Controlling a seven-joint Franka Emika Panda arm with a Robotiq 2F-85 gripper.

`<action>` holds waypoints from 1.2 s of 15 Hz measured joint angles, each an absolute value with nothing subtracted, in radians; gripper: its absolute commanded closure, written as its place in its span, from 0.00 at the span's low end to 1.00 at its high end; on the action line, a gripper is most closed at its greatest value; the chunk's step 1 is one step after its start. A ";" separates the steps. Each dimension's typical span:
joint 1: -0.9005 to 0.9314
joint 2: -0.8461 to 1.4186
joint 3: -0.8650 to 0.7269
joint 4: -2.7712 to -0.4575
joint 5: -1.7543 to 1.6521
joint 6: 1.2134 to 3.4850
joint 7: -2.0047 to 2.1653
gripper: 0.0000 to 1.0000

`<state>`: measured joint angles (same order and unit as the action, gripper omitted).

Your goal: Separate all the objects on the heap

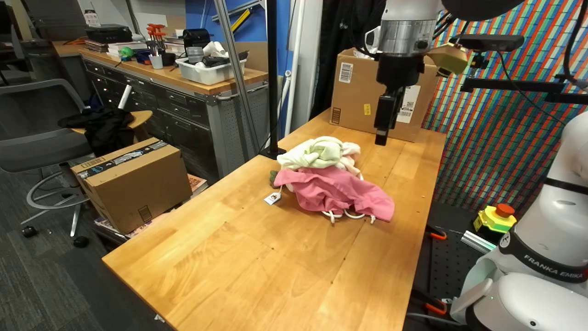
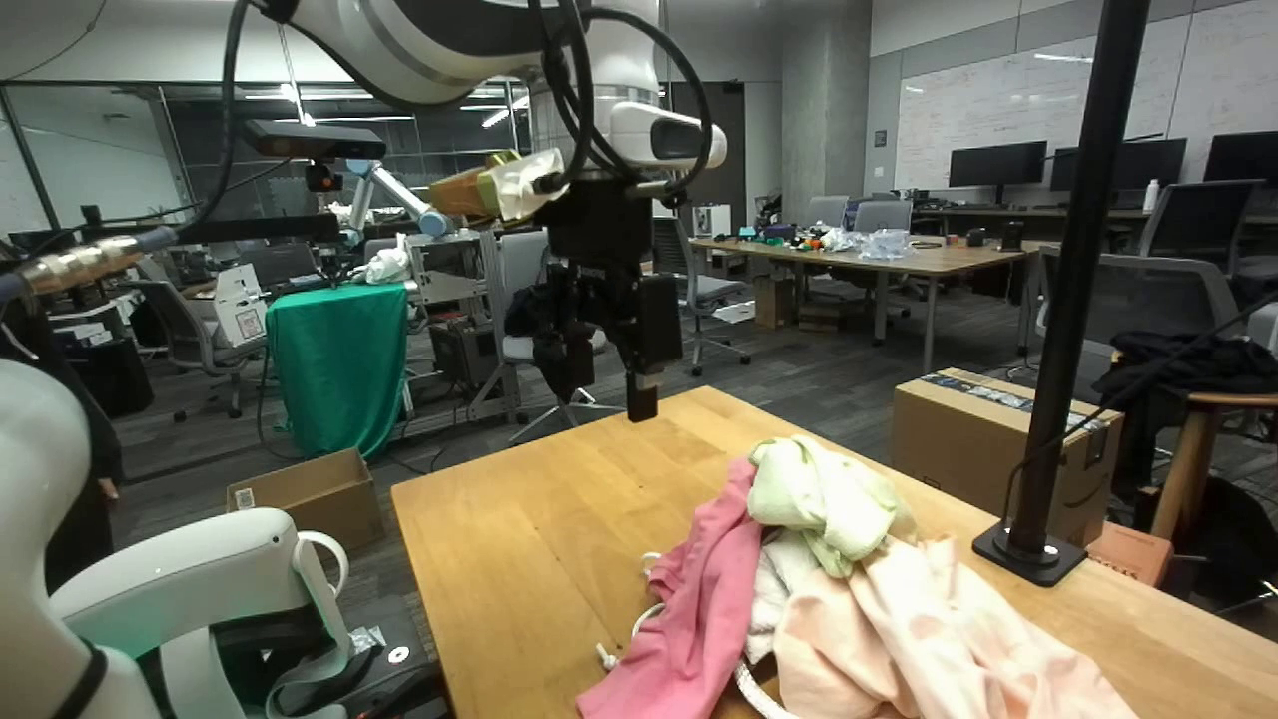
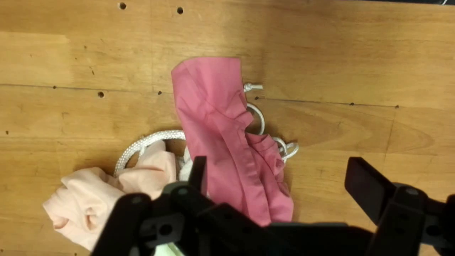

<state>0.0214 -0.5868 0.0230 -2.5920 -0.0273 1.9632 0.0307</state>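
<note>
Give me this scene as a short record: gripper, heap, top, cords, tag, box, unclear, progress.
Gripper: open, holding nothing, above the table
Heap: pink cloth, peach cloth, white cloth and green cloth bunched together
Top: green cloth
Cords: white, on both sides of the pink cloth in the wrist view
Tag: at the heap's edge; print too small to read
Box: cardboard, standing on the table
Unclear: dark thing poking out near the tag
Progress: no cloth separated yet

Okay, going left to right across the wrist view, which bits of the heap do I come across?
Peach cloth → sliver of white fabric → pink cloth → thin white cord poking out past the pink cloth's right edge.
</note>
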 measured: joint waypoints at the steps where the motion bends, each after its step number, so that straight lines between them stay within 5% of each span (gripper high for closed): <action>1: 0.027 -0.575 0.032 -2.585 -0.027 1.991 0.031 0.00; 18: 0.044 -0.150 0.100 -2.403 -0.156 2.314 0.063 0.00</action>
